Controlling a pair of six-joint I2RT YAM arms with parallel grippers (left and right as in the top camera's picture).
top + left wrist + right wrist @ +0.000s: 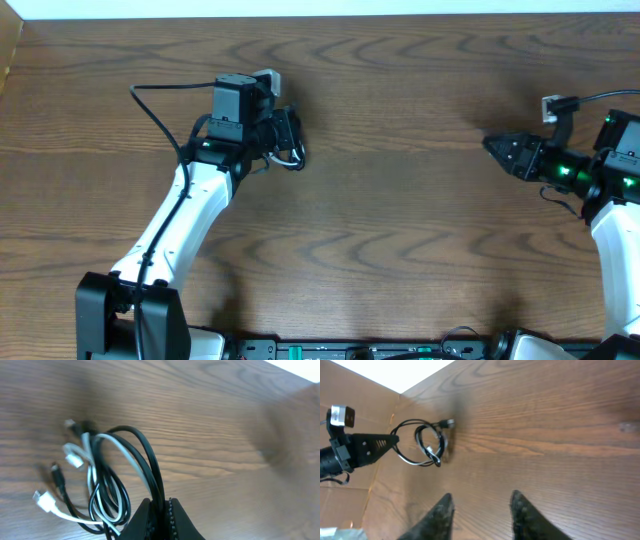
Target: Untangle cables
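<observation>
Overhead: I see the left pincer [287,130] clamped on the cables [294,154], a small bundle over the left half of the tabletop [400,230]; the right pincer [488,145] sits well apart. Left wrist: the loops run up-left from the fingertips, with the plug ends farthest left. Right wrist: fingers apart, nothing between

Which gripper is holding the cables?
The left gripper: it is shut on the black and white cables. The right gripper is open and holds nothing.
</observation>
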